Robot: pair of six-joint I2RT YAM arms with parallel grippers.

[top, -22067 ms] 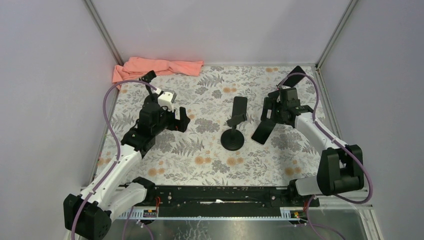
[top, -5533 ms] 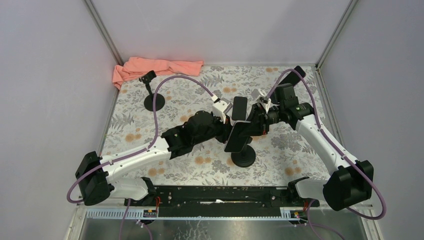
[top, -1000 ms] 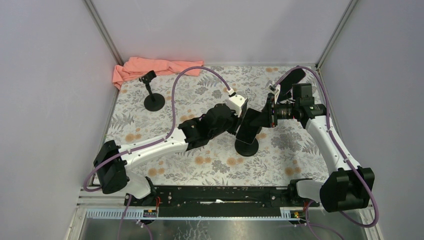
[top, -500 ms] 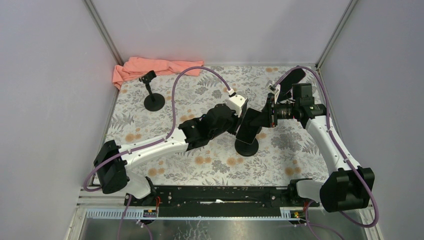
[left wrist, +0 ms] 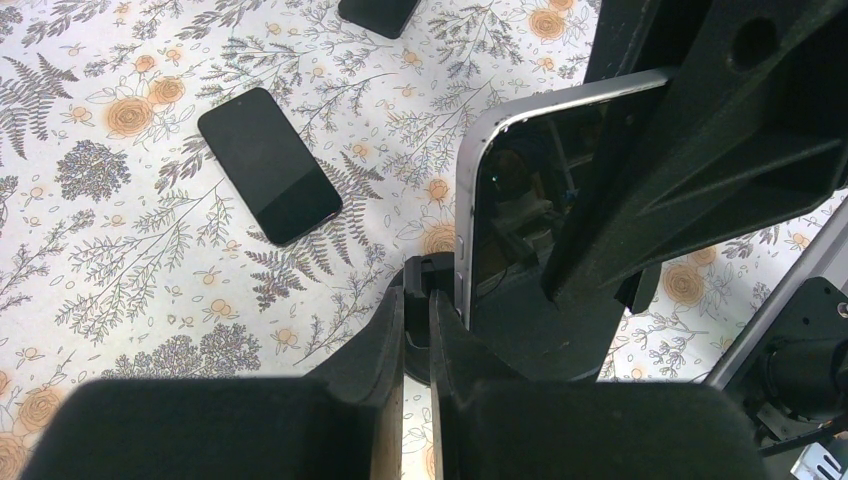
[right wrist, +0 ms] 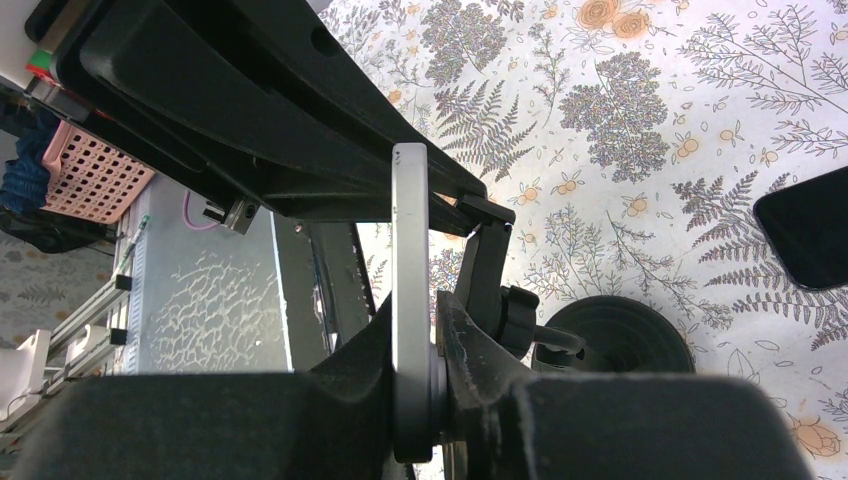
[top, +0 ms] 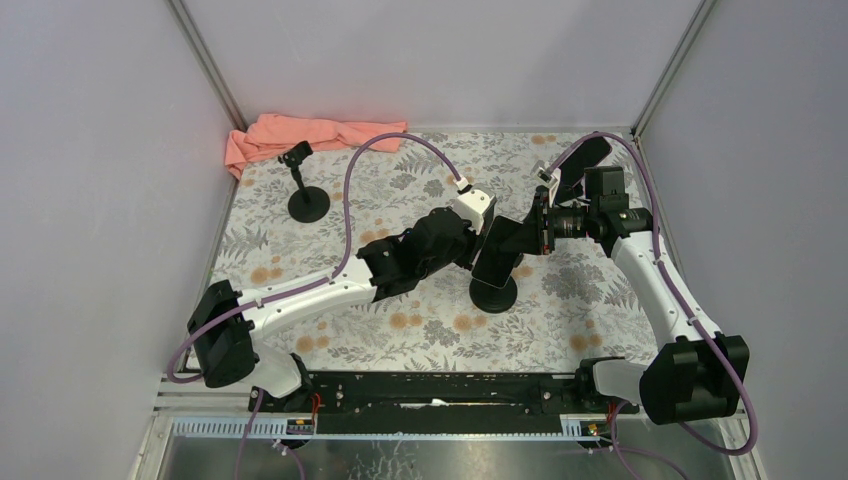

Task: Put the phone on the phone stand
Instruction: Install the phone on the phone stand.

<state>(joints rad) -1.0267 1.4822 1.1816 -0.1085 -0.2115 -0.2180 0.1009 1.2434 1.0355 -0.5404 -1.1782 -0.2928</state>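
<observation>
Awaiting release, the phone (right wrist: 410,230) was gripped by the right end effector (right wrist: 417,325), the phone stand (right wrist: 622,342) by the left end effector (left wrist: 417,300).

Phone (top: 497,258) over stand (top: 493,296), pink cloth (top: 310,133) far-left corner

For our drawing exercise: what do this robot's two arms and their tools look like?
Both the left arm and right arm have white links, bulky black joints and a looping purple cable. The left tool and right tool are black, each with two flat fingers.
</observation>
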